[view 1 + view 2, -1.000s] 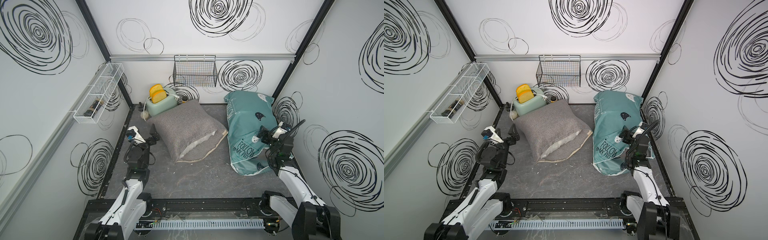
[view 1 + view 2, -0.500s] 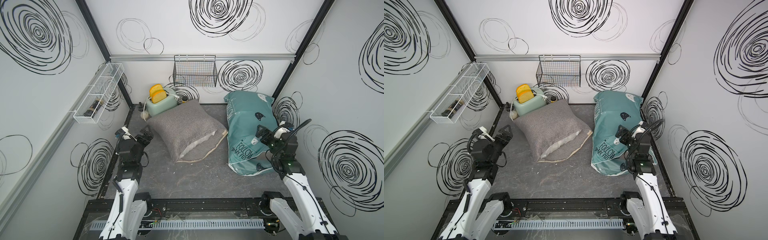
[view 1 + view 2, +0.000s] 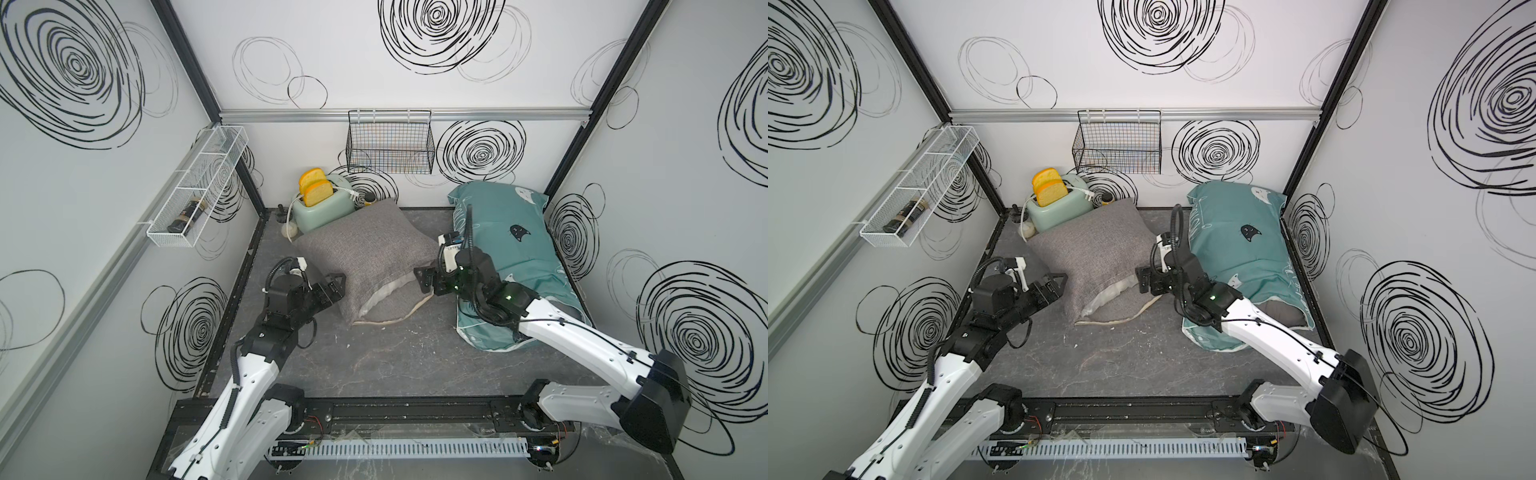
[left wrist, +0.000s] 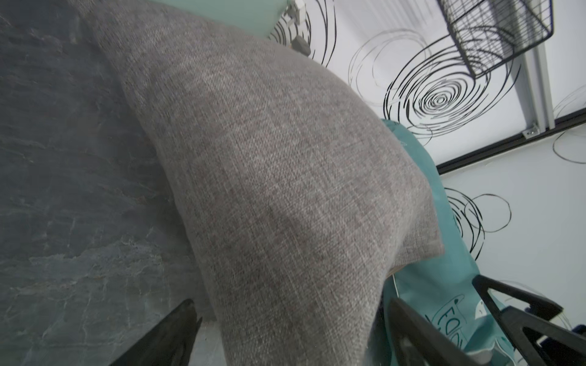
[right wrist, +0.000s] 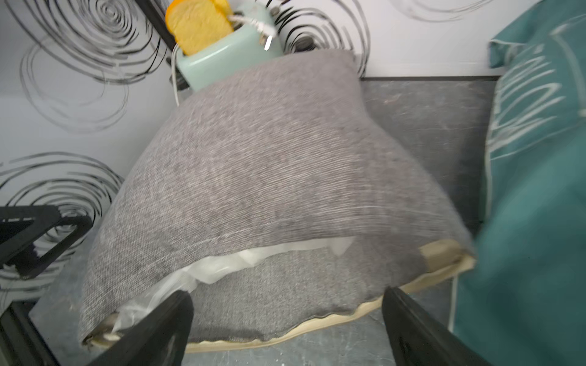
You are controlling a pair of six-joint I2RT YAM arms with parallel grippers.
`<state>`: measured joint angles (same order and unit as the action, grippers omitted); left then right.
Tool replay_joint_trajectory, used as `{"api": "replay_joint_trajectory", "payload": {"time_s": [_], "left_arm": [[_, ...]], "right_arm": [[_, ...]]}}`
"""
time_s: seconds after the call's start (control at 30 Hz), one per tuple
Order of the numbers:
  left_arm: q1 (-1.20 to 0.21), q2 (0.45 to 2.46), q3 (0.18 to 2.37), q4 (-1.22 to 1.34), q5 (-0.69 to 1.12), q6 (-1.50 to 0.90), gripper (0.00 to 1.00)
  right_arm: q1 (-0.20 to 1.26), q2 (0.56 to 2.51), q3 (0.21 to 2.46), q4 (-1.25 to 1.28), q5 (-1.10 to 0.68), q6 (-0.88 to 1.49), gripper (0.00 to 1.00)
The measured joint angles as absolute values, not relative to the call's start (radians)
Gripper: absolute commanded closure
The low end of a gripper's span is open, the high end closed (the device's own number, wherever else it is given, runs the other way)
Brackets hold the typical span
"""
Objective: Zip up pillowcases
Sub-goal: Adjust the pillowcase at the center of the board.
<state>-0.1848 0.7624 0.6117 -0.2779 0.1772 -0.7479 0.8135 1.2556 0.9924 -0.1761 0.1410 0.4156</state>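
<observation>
The grey pillowcase [image 3: 365, 245] [image 3: 1096, 245] lies mid-table with its near edge unzipped. White inner pillow [image 5: 241, 263] and beige zipper tape [image 5: 317, 326] show there. The teal pillowcase [image 3: 511, 241] [image 3: 1237, 245] lies to its right, under my right arm. My left gripper [image 3: 336, 282] [image 3: 1059, 282] [image 4: 291, 317] is open at the grey one's near left corner, a finger on either side of the fabric [image 4: 269, 190]. My right gripper [image 3: 422, 280] [image 3: 1142, 280] [image 5: 287, 304] is open at the near right corner, facing the gaping edge.
A mint toaster [image 3: 322, 205] with toast stands behind the grey pillowcase at the back wall. A black wire basket [image 3: 390, 145] hangs above it. On the left wall is a white wire rack [image 3: 195, 187]. Walls close in on three sides.
Both arms have swung inward to the grey pillowcase, the left to its near left corner. The right came off the teal pillowcase to the near right corner. Both grippers stayed open.
</observation>
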Motion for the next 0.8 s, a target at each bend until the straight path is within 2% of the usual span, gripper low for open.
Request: {"api": "replay_joint_trajectory", "payload": {"time_s": [0.2, 0.6, 0.67, 0.8], "left_arm": [[-0.203, 0.741, 0.612, -0.389, 0.221, -0.744, 0.0], [-0.324, 0.7, 0.537, -0.39, 0.329, -0.854, 0.16], [-0.335, 0.683, 0.522, -0.384, 0.328, -0.876, 0.19], [-0.348, 0.668, 0.494, -0.323, 0.341, -0.923, 0.24]], "right_arm": [[0.91, 1.344, 1.07, -0.176, 0.102, 0.392, 0.03], [1.146, 1.36, 1.031, -0.145, 0.195, 0.395, 0.01], [1.156, 1.356, 1.007, -0.132, 0.187, 0.399, 0.02], [1.082, 1.351, 0.981, -0.11, 0.133, 0.448, 0.07]]}}
